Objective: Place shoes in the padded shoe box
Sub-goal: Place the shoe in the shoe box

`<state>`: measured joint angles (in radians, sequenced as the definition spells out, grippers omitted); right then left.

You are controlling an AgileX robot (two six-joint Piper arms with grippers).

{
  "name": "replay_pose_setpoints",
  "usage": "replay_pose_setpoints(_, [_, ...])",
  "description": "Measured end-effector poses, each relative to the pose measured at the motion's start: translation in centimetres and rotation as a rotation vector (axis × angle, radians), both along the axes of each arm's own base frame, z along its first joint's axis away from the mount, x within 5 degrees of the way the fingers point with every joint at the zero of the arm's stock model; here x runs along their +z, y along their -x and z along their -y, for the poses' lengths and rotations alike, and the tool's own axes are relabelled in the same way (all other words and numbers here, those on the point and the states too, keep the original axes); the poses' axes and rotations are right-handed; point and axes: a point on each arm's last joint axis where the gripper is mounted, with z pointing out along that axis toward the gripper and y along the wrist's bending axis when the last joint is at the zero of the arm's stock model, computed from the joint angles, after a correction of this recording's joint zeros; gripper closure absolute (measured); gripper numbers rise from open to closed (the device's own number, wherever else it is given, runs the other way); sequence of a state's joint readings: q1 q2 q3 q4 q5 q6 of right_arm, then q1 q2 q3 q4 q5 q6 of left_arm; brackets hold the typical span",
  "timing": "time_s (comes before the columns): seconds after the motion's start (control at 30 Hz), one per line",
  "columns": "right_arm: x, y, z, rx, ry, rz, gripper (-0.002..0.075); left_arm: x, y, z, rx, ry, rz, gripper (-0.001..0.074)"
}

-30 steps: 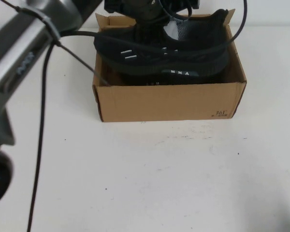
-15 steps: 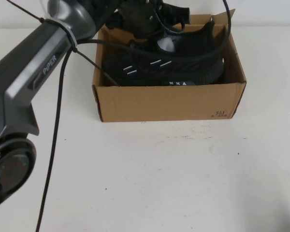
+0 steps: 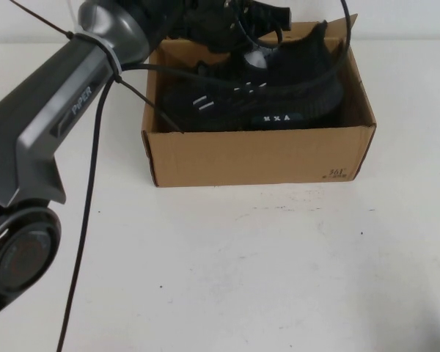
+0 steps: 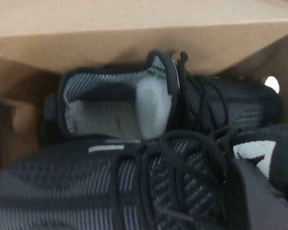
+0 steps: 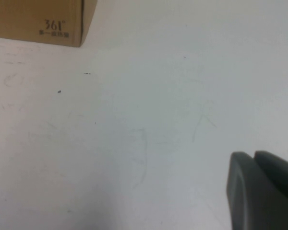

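Note:
The brown cardboard shoe box (image 3: 257, 155) stands at the back middle of the table. One black sneaker (image 3: 253, 103) with white dash marks lies tilted in it, heel up at the right rim. My left gripper (image 3: 238, 33) reaches over the box's far side and is shut on this sneaker at its collar. In the left wrist view one dark finger (image 4: 264, 201) lies on the near sneaker (image 4: 86, 196), beside its laces. The second sneaker (image 4: 110, 112), with grey lining, lies behind it against the box wall (image 4: 134, 43). My right gripper (image 5: 254, 160) is shut and empty over bare table.
The left arm (image 3: 51, 125) and its black cable (image 3: 88, 220) cross the left side of the table. A corner of the box with dark print (image 5: 53, 26) shows in the right wrist view. White table (image 3: 264, 271) lies in front of the box.
The held sneaker has come down from above the box's rim into the box and settled lower. My left arm has stretched further forward. The right gripper shows no change.

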<state>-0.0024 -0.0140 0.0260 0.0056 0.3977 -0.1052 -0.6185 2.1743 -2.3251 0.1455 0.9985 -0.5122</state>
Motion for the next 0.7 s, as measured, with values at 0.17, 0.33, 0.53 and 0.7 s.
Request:
replay_pose_setpoints(0.17, [0.0,0.0,0.0,0.0,0.0,0.0,0.0734,-1.1,-0.5,0.1,0.005,-0.016,-0.016,0.0733])
replay_pose_setpoints(0.33, [0.0,0.0,0.0,0.0,0.0,0.0,0.0734,-1.7,-0.6,0.2,0.006,-0.027,-0.039,0.0733])
replay_pose_setpoints(0.53, [0.0,0.0,0.0,0.0,0.0,0.0,0.0734,-2.0,0.0,0.7,-0.012,-0.038,-0.074,0.0733])
replay_pose_setpoints(0.7, [0.0,0.0,0.0,0.0,0.0,0.0,0.0734,-2.0,0.5,1.4,-0.042,-0.041,-0.083,0.0733])
